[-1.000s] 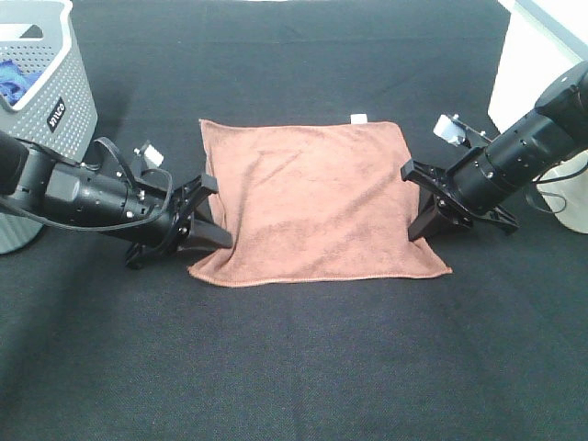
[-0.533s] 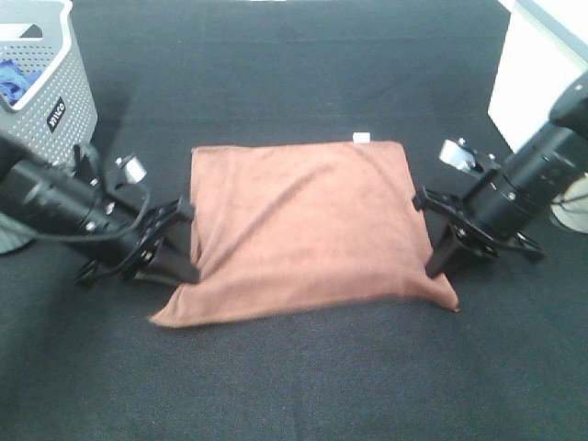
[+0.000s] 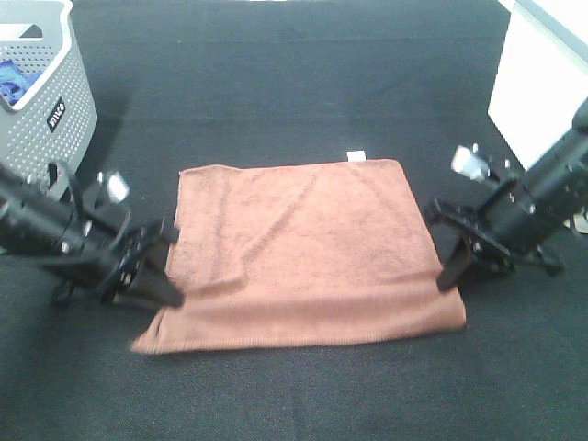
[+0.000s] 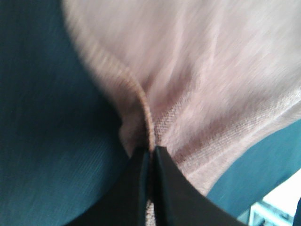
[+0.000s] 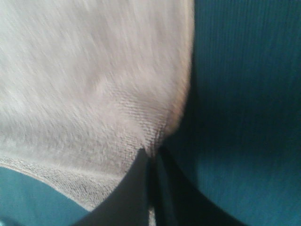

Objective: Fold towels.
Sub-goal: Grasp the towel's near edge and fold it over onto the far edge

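Two robot arms take hold of a reddish-brown towel point(image 3: 308, 248) lying spread and mostly flat on a black table cover point(image 3: 303, 73) in the middle of the frame, its small white tag point(image 3: 355, 154) at the far edge. The left gripper point(image 3: 170, 271) reaches in low from the left of the frame and the right gripper point(image 3: 446, 257) from the right, each arm stretched nearly level with the surface and meeting a side hem a little above the near corners. In the wrist views, the left arm's fingers point(image 4: 136, 188) are pressed together on a bunched pinch of hem, and the right arm's fingers point(image 5: 136, 188) are likewise closed on the cloth's edge. The near-left corner flares out towards the lower left. This looks like the opening of the first fold, with no layer turned over yet. The next move would likely call for both arms to lift together and carry the near half over to the far edge, keeping pace so that the hems line up. A grey basket point(image 3: 55, 101) stands in the upper left
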Available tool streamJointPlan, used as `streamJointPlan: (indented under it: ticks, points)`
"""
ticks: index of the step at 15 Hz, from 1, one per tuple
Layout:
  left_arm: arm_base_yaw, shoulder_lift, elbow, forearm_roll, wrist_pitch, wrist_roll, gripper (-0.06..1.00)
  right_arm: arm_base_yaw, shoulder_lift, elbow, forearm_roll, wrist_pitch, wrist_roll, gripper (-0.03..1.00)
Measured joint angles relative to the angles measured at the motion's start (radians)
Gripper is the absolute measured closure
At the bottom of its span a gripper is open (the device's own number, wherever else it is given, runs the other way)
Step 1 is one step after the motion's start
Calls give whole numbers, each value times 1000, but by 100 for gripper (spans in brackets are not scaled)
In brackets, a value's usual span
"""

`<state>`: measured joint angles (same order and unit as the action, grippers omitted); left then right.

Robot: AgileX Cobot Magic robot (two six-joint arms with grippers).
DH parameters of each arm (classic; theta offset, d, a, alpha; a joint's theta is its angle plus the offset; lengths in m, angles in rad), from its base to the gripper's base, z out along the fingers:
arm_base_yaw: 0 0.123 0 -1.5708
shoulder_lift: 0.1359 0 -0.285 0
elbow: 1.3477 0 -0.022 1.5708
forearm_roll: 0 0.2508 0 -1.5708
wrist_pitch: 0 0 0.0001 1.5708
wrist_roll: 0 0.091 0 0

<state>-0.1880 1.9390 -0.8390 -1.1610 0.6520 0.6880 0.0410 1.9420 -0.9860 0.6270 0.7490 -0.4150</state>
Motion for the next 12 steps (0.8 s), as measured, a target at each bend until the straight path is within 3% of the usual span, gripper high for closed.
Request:
streamJointPlan:
  ticks: [4, 7, 10, 12]
  points:
    - [0, 0, -161, -11, -102, -23, 93, 0, 23, -247, 8, -32, -8, 97]
    - [0, 14, -305, -11, -233, -23, 93, 0, 165, -512, 9, 27, -3, 97]
    - [0, 116, -444, -10, -260, -24, 93, 0, 293, -702, -2, 56, 28, 97]
    - [0, 170, -497, -5, -262, -44, 93, 0, 333, -746, -3, 57, 40, 97]
